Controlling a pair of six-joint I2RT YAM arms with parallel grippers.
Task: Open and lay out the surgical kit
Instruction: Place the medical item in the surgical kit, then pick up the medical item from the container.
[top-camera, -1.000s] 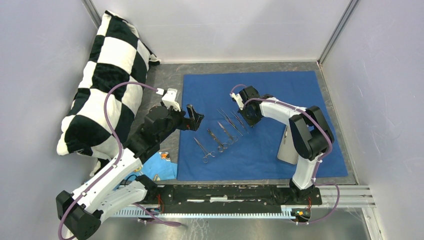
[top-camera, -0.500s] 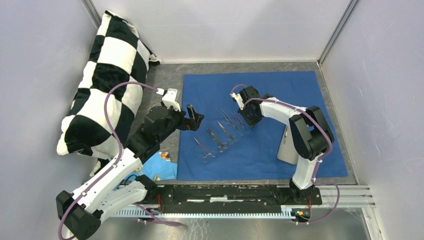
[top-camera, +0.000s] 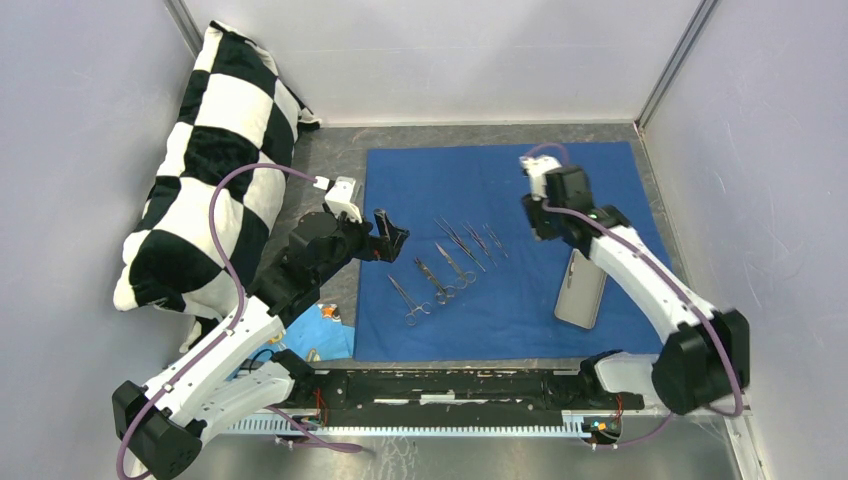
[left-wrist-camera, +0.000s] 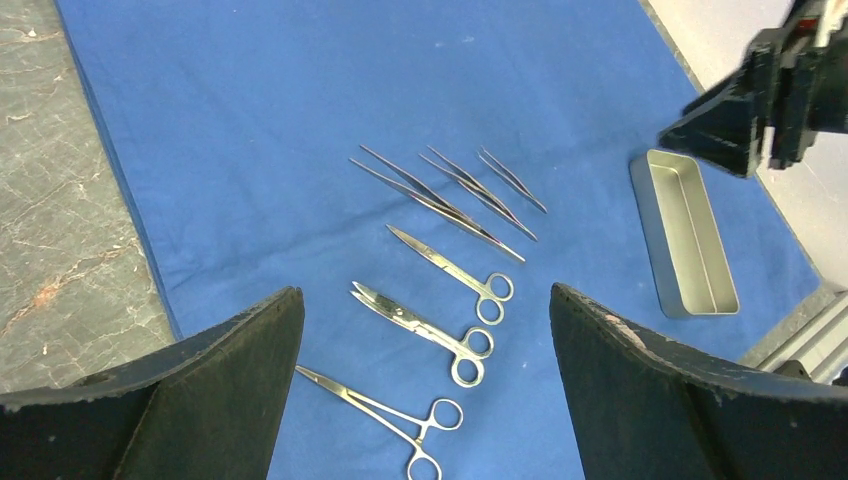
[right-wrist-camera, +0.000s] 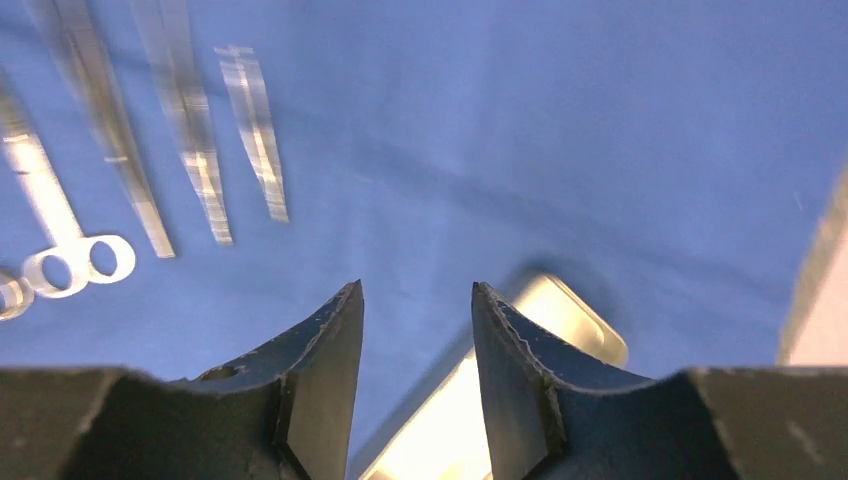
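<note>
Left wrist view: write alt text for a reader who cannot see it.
Three tweezers and three ring-handled scissor-like tools lie in a diagonal row on a dark blue cloth, with a steel tray to their right. The left fingers frame the foreground, wide apart. The right fingers show at upper right.

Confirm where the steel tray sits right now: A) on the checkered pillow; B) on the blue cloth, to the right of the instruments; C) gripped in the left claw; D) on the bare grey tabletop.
B: the steel tray lies flat on the blue cloth, to the right of the instruments laid out in a row.
</note>
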